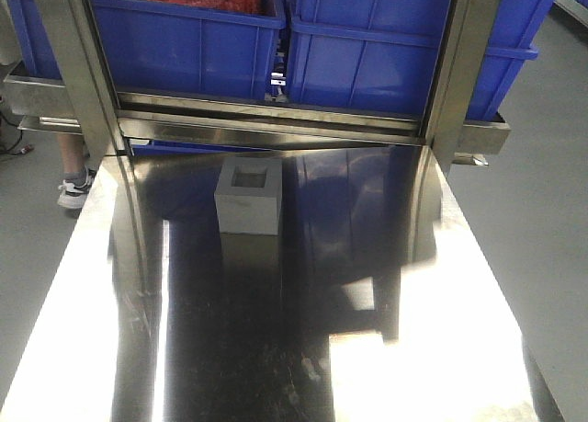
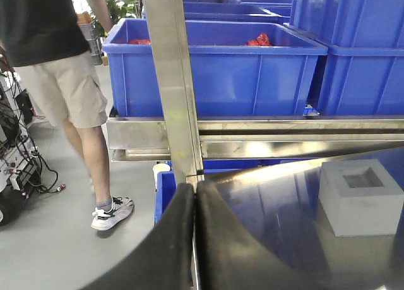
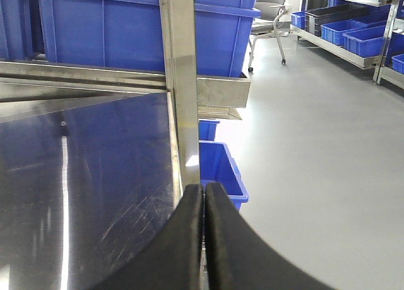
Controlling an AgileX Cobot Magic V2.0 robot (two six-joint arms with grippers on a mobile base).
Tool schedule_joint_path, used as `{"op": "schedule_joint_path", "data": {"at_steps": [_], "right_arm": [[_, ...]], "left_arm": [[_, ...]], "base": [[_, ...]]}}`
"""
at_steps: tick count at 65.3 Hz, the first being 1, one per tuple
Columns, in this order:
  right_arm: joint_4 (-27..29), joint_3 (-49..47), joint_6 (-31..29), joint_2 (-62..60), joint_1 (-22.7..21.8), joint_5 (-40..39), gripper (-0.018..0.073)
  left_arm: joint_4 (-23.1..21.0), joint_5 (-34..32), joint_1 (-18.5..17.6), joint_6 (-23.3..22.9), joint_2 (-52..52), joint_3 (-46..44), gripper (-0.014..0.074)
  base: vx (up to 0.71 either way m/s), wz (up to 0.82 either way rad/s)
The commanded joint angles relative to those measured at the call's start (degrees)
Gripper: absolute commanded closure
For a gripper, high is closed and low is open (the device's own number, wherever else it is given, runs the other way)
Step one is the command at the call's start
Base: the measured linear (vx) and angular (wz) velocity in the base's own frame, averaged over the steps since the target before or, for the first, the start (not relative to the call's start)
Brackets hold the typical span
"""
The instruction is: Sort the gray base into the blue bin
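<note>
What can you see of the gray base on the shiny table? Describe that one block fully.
The gray base is a plain, matte gray, cube-like block with a shallow square recess in its top face. It sits upright and level on the reflective steel table, toward the far end and slightly left of centre, just in front of the shelf rail that carries the blue bins. Only the table touches it.

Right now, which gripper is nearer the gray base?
Left. The left gripper has the base ahead to its right; right gripper is by the table edge, base outside its view.
</note>
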Motion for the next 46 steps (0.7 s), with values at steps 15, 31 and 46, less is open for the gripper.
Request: {"op": "schedule_joint_path", "data": {"at_steps": [15,31,46], "right_arm": [[-0.4,0.1,-0.7,-0.1,0.0,-4.3,0.0564],[-0.4,0.1,-0.7,-0.1,0.0,-4.3,0.0564],[-0.4,0.1,-0.7,-0.1,0.0,-4.3,0.0564]], "left_arm": [[-0.5,-3.8,-0.3,-0.3,0.5,-2.0,0.0121],[-0.8,-3.8,-0.3,-0.2,0.5,-2.0,-0.0133],[-0.8,-3.9,-0.3,-0.2,0.5,-2.0,-0.0062]], "base": [[0.0,0.0],[0.0,0.0],[0.0,0.0]]}}
